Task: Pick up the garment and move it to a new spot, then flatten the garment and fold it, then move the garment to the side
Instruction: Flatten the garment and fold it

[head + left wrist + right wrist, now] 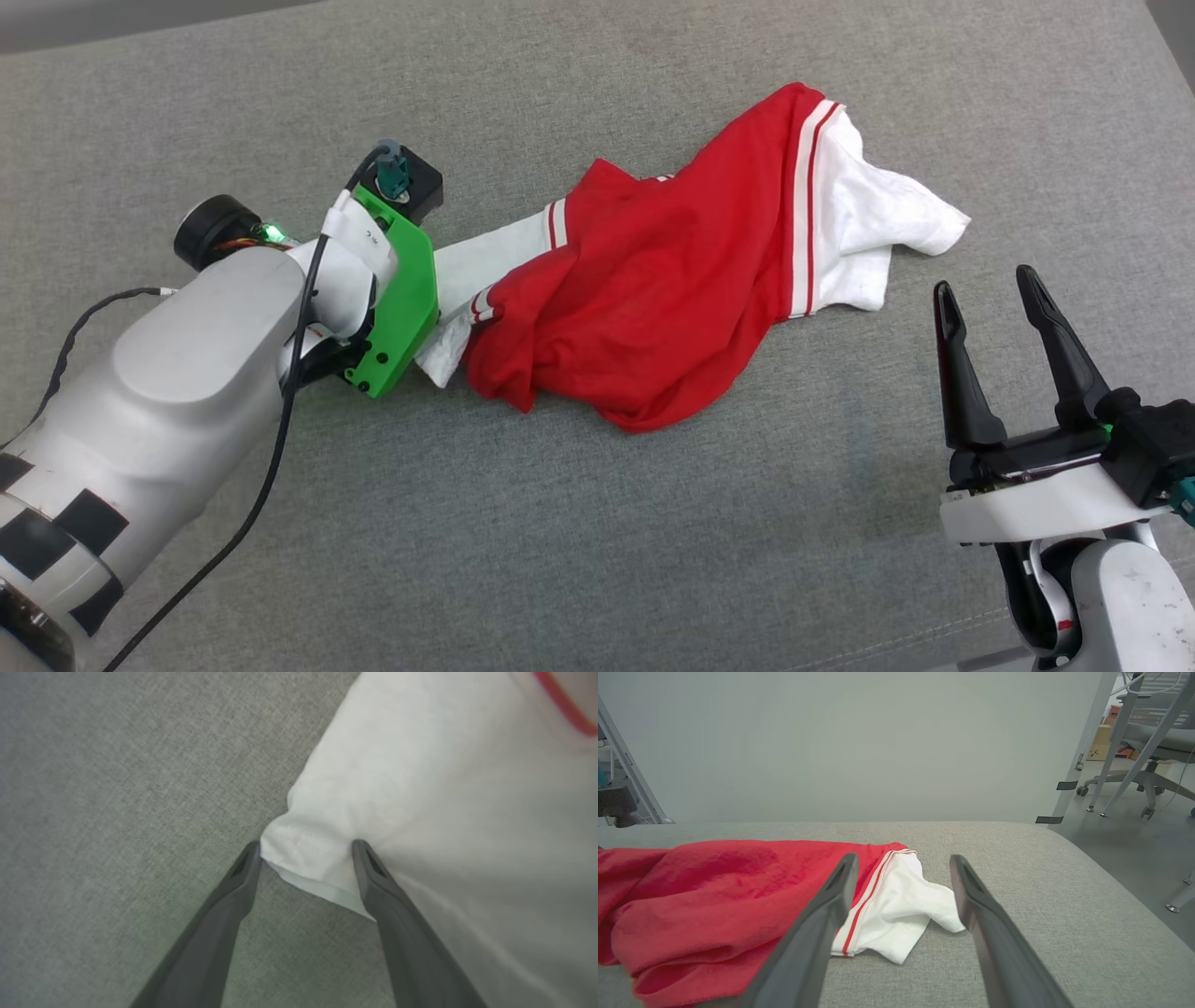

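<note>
Both left gripper (304,843) jaws seemingly straddle garment (420,788).

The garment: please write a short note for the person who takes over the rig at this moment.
The left hand is open, astride the corner of one white sleeve, not closed on it.
The right hand is open and empty, apart from the garment, facing the other sleeve.
The garment lies crumpled on the grey cushion.
Done: nothing is flat or folded yet.
Left: grasp, spread flat, fold, move aside.
</note>
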You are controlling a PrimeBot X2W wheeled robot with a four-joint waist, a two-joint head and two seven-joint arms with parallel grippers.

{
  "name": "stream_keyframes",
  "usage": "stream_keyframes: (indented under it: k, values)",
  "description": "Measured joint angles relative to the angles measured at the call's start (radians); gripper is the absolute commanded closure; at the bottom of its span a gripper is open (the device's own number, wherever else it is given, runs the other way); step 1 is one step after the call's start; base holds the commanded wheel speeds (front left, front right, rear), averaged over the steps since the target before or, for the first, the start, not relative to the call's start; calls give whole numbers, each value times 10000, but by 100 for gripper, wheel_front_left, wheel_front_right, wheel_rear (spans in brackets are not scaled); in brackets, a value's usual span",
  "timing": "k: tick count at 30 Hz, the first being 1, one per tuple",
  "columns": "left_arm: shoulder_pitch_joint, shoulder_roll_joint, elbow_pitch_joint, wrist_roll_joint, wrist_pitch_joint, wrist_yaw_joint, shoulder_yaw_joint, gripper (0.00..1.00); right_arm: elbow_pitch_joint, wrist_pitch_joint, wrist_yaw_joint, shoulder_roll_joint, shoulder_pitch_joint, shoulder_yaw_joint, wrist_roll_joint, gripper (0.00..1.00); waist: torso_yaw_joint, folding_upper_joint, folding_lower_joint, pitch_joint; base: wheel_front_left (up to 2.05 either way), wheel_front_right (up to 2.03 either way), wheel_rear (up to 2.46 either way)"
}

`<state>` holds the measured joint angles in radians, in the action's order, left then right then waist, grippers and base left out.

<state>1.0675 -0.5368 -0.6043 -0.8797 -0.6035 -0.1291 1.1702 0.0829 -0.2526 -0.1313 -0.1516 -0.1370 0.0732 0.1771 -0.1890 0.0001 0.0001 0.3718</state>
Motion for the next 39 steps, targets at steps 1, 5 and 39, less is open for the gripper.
stream_keyframes:
  k: [1, 5, 39]
  values:
    - [84, -27, -27, -52, 4, -8, 125, 0, 0, 0, 0, 4, 0, 0, 0, 0, -36, 0, 0, 43, 0, 0, 0]
    - [280, -123, -27, -374, -2, -40, 422, 0, 2, 0, 0, 19, -32, -13, -2, 0, -98, 0, -1, 184, 0, 0, 0]
    - [206, -1622, -3611, -1223, 4172, 13, 378, 100, -159, 0, 0, 33, 121, -426, -63, 0, 521, 0, 0, -76, 0, 0, 0]
